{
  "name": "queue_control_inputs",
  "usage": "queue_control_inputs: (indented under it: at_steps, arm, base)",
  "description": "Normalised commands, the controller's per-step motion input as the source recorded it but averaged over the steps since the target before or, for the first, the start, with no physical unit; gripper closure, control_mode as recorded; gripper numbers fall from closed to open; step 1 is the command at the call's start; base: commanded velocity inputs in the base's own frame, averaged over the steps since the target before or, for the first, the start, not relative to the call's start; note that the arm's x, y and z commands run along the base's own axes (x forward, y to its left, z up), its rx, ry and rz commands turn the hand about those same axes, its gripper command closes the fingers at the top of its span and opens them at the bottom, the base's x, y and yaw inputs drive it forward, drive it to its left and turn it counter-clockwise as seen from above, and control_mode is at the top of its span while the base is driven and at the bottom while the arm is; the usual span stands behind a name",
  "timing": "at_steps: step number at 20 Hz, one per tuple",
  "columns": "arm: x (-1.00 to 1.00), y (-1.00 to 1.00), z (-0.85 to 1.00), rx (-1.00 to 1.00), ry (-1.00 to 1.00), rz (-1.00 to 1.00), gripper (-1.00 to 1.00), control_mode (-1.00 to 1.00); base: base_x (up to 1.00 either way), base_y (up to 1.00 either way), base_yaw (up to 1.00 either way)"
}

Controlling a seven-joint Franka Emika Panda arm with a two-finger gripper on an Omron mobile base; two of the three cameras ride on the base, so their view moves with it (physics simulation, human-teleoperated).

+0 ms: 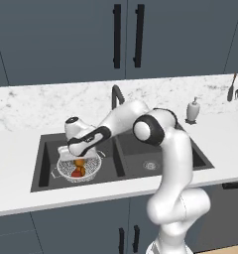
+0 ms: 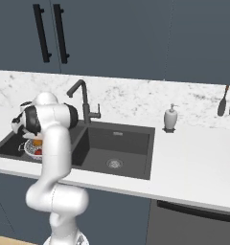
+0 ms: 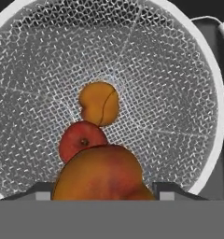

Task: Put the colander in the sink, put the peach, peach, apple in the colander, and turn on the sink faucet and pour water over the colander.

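The colander (image 1: 79, 167) sits in the left basin of the sink (image 1: 141, 161), which is set into the white table (image 1: 17, 149). The end effector (image 3: 102, 193) hangs just above the colander, and its fingers hold a peach (image 3: 102, 175) between them, partly open around it. Below in the mesh lie the apple (image 3: 81, 140) and a second peach (image 3: 100, 103), touching each other. The faucet (image 1: 116, 96) stands behind the sink.

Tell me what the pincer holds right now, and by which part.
The pincer holds a peach across its sides, one fingertip on each flank, just above the colander with the apple and the other peach.
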Motion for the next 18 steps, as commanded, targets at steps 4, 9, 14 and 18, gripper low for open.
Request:
queue_control_inputs:
  at_steps: [4, 9, 14, 18]
  arm:
    - [0.53, 0.17, -0.35, -0.10, 0.07, -0.02, 1.00, -1.00]
    - [0.55, 0.07, -0.33, -0.01, 0.14, -0.02, 1.00, -1.00]
    - [0.16, 0.02, -0.42, 0.00, 0.17, 0.00, 1.00, -1.00]
    - [0.06, 0.01, -0.27, 0.00, 0.09, 0.00, -1.00, -1.00]
  base:
    - [0.00, 0.00, 0.00]
    - [0.00, 0.00, 0.00]
    - [0.00, 0.00, 0.00]
    - [0.00, 0.00, 0.00]
